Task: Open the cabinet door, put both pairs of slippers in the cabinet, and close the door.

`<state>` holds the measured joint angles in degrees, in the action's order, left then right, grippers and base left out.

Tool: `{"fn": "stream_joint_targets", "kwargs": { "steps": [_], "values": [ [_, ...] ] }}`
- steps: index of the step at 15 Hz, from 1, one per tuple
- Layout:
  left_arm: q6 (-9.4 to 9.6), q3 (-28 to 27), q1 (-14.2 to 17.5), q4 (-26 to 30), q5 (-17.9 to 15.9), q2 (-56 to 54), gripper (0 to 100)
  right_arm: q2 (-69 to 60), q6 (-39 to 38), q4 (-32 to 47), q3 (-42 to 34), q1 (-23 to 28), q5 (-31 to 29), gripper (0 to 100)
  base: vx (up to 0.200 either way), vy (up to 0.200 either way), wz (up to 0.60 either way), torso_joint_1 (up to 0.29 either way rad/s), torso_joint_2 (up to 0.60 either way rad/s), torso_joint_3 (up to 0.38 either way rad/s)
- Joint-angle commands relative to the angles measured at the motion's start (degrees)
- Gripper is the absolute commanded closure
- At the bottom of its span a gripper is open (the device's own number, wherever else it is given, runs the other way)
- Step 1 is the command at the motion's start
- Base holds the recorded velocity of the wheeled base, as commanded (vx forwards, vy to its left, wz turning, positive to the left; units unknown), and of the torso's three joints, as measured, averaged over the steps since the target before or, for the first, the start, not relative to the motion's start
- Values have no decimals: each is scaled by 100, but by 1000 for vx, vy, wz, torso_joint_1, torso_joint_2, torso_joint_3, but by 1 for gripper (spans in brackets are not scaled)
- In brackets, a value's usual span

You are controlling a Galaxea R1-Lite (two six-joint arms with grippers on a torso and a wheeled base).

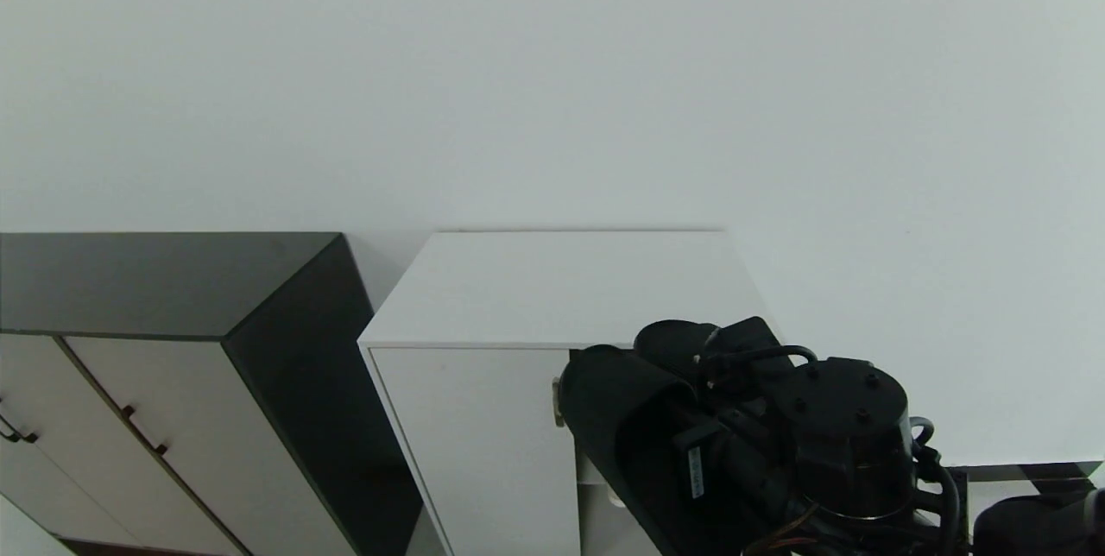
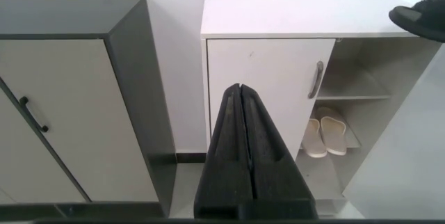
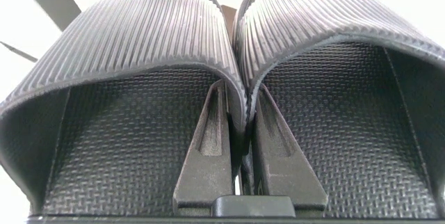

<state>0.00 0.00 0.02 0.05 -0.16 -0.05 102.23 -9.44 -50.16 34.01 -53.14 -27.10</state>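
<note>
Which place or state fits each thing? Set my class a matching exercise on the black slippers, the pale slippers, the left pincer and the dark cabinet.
Column one
1. black slippers
2. pale slippers
3. left pincer
4. dark cabinet

Column two
A. shut, holding nothing
B. stands beside the white cabinet
C. gripped by the right pincer
D. on a shelf in the white cabinet's open side

Pairs: 1-C, 2-D, 3-A, 4-B

One slipper pair (image 2: 325,135) inside cabinet (image 2: 278,15)
</note>
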Motion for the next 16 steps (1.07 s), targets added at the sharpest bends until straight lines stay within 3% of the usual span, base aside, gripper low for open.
{"fn": "stream_joint_targets", "kwargs": {
  "steps": [1,9,16],
  "values": [
    [0,0,6,-5,7,5,100,-28,-14,-2,-61,-65,12,100,0,0,0,0,0,0],
    [9,0,-2,4,-2,5,100,-1,21,7,-9,-91,-6,100,0,0,0,-10,15,12],
    [0,0,-2,-5,7,5,100,-10,12,-2,-140,-188,-32,100,0,0,0,-159,366,203]
  ]
}}
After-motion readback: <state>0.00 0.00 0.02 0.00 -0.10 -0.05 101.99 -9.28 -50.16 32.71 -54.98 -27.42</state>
